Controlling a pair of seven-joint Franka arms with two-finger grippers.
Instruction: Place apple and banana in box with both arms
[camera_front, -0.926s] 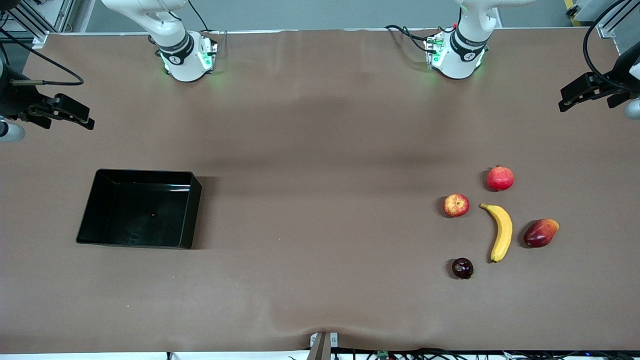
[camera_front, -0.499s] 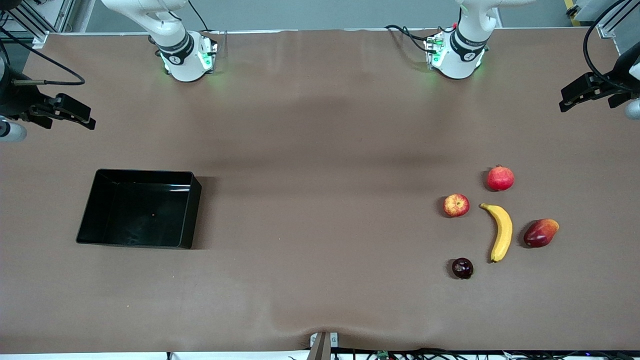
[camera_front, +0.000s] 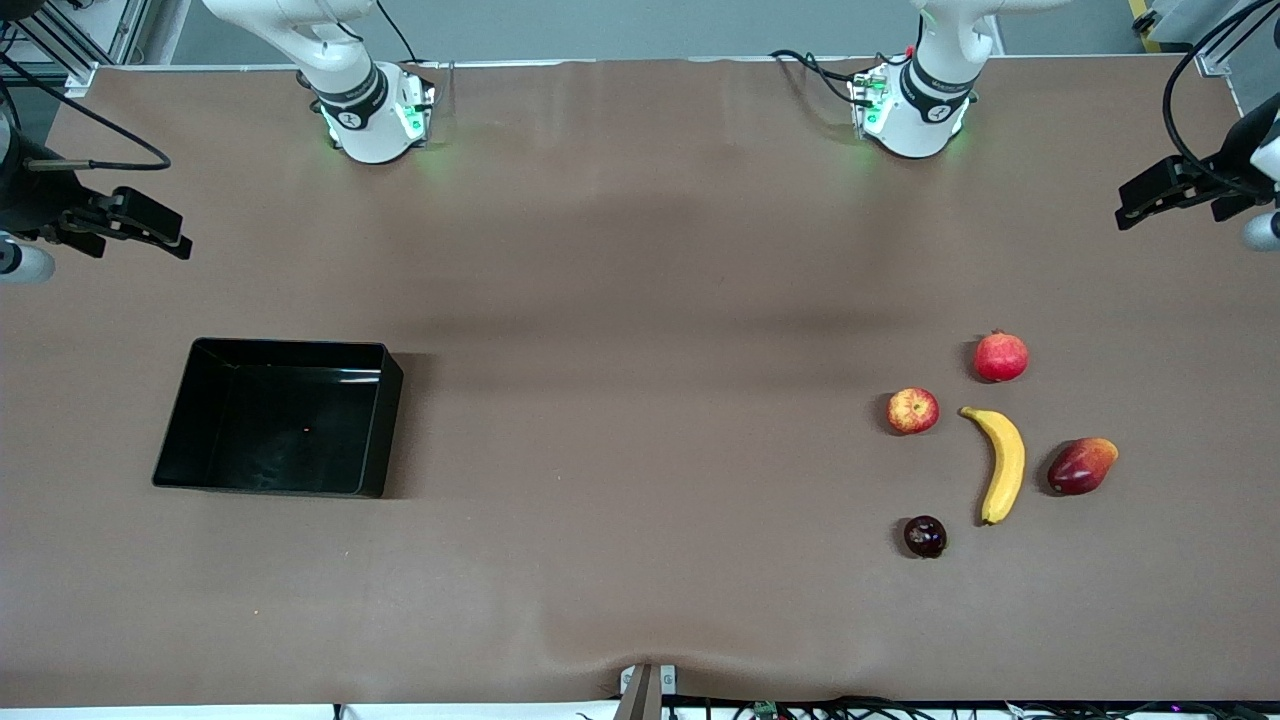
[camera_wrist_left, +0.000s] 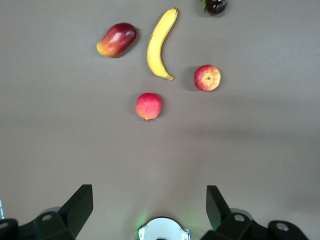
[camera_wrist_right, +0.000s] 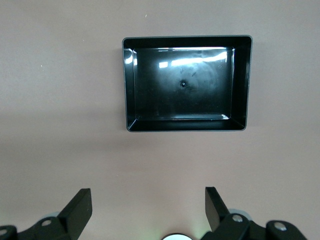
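Jaws of the left tool (camera_front: 1135, 205) stand wide apart, released and grasping nothing. It hangs in the upper part of the front view, at the frame's edge on the left arm's end, over bare brown counter (camera_front: 640, 300). In its own wrist view the two black fingers (camera_wrist_left: 80, 205) rise from the bottom corners of the frame with open counter between them.

The right tool (camera_front: 165, 232) is likewise spread and empty. It waits at the upper frame edge on the right arm's end, and its wrist view shows both fingers (camera_wrist_right: 80, 205) parted low in the frame.

Well below the left tool in the front view lies a cluster of five fruits, in the lower half of the frame toward the left arm's end. The apple (camera_front: 913, 410) sits on the counter just beside the upper tip of the banana (camera_front: 1001, 465), on the side toward the right arm, not touching it. The banana lies lengthwise up and down the frame. Above it is a red pomegranate (camera_front: 1001, 357), beside it toward the left arm's end a red and yellow mango (camera_front: 1081, 466), and lowest a dark plum (camera_front: 925, 536).

The box (camera_front: 290, 345) rests empty toward the right arm's end, mid-height in the frame, well apart from the fruits and below the right tool. It fills the upper middle of the right wrist view (camera_wrist_right: 187, 41).
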